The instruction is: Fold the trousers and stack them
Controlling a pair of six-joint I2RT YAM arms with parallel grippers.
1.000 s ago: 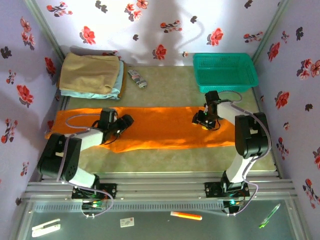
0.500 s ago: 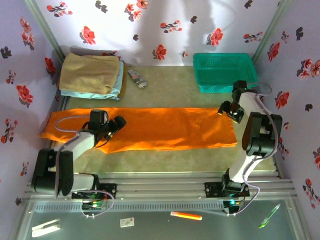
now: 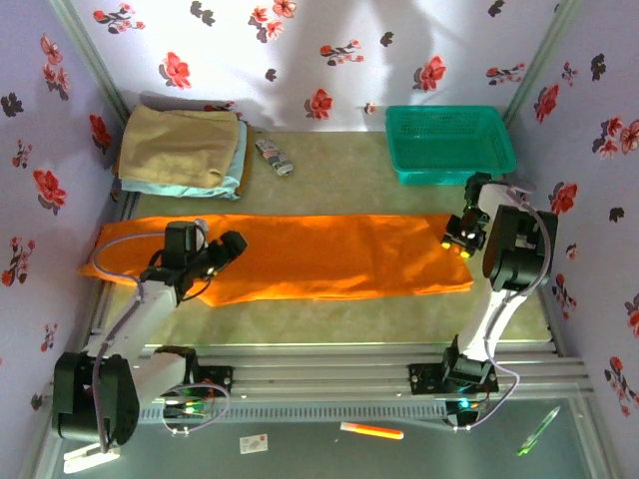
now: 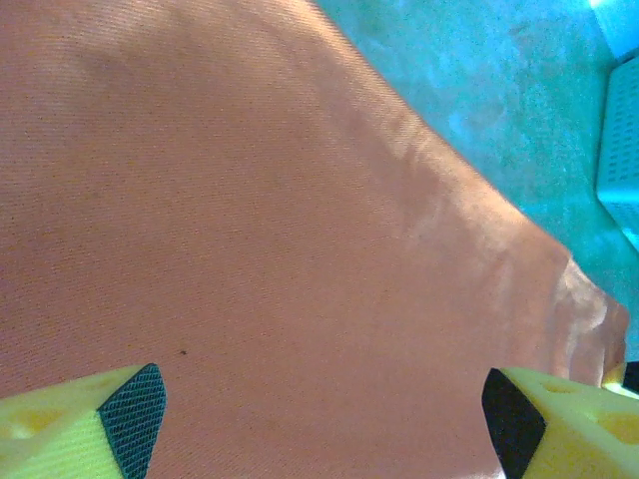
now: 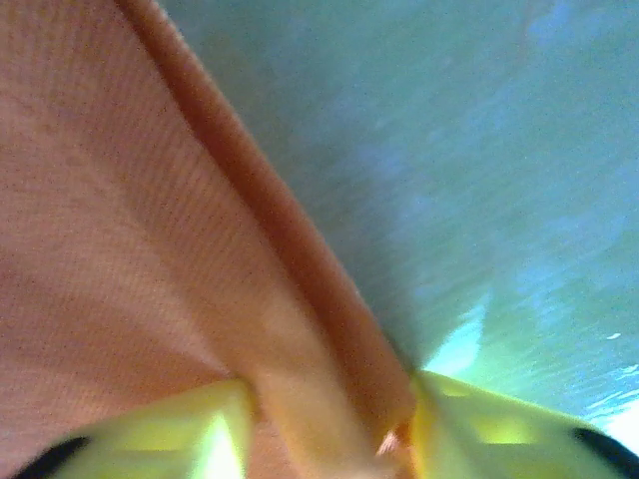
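"Top external view, left end first: where is the left gripper (image 3: pixel 228 246)?"

"Over the left part of the trousers (image 3: pixel 329 257), which lie flat in a long strip across the table (image 3: pixel 339 180). On the left wrist view its 2 fingers (image 4: pixel 120 409) stand wide apart above bare cloth, holding nothing."

"And the right gripper (image 3: pixel 455 245)?"

"At the strip's right end, near the green basket (image 3: pixel 449 140). On the right wrist view the hem fills the gap between its 2 fingers (image 5: pixel 479 434), but blur stops me telling whether they pinch it."

"So how should this fold go?"

"I judge it an end-to-end fold. Take every layer at the hem, not just the top 1. Pin the left end so the strip cannot slide, carry the right end low and straight, and line up the edges before letting go."
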